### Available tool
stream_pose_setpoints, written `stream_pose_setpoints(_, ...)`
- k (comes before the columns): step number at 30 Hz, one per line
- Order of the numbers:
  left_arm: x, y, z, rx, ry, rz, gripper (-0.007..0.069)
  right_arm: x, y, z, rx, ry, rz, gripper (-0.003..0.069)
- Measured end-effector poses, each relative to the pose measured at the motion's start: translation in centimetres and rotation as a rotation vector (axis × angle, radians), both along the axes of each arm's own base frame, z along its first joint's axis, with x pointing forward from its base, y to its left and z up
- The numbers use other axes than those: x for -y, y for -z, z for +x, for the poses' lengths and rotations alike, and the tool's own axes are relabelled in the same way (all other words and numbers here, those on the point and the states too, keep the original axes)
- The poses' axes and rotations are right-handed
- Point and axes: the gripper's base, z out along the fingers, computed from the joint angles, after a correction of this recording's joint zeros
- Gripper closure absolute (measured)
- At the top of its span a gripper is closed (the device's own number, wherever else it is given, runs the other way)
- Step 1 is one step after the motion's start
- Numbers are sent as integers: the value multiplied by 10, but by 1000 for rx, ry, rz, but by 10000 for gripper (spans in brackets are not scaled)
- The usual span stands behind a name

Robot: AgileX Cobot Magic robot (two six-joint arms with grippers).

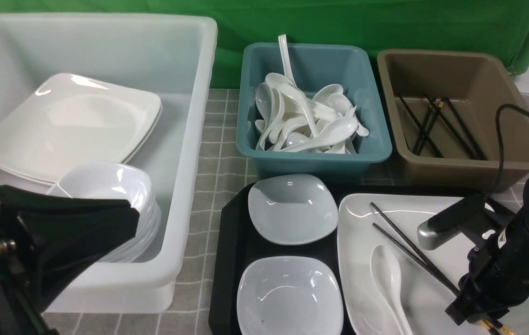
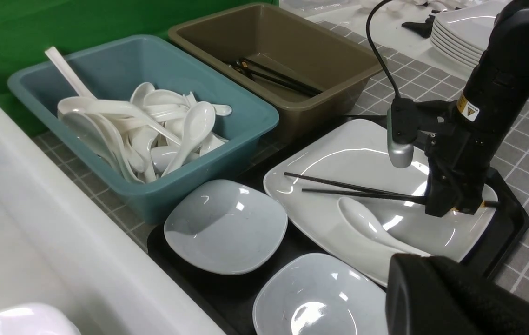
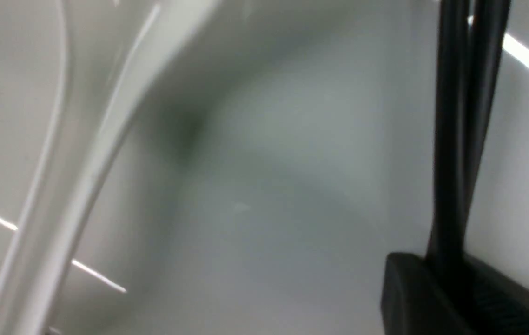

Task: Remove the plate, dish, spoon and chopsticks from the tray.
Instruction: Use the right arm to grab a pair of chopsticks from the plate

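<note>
The black tray [image 1: 229, 260] holds two small bluish-white dishes [image 1: 292, 209] [image 1: 290, 295] and the large white plate [image 1: 362, 260]. The white spoon [image 1: 387, 274] and the black chopsticks [image 1: 404, 242] lie on the plate. My right gripper [image 1: 471, 312] is down on the plate and shut on the chopsticks near their gold-banded thick end. The left wrist view [image 2: 450, 207] shows it too, and the right wrist view shows the chopsticks [image 3: 452, 139] running into a finger [image 3: 432, 298]. My left gripper [image 1: 125, 221] hangs shut and empty over the white tub.
The white tub [image 1: 190, 139] at the left holds large plates and stacked small dishes. A blue tub [image 1: 315, 156] full of spoons and a brown tub [image 1: 469, 167] with chopsticks stand behind the tray. A cable runs from my right arm.
</note>
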Motion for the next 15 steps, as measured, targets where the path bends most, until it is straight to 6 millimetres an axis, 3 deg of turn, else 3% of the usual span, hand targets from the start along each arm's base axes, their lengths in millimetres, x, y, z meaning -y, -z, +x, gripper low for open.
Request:
stream_pose_setpoints(6,0,0,0,3,-1,-3,603,1,-9,-6,-5,-11,7,576)
stream_pose_setpoints(15,0,-8,3,71,-21,-61,603,7,-62,-31,118,-15,46,576)
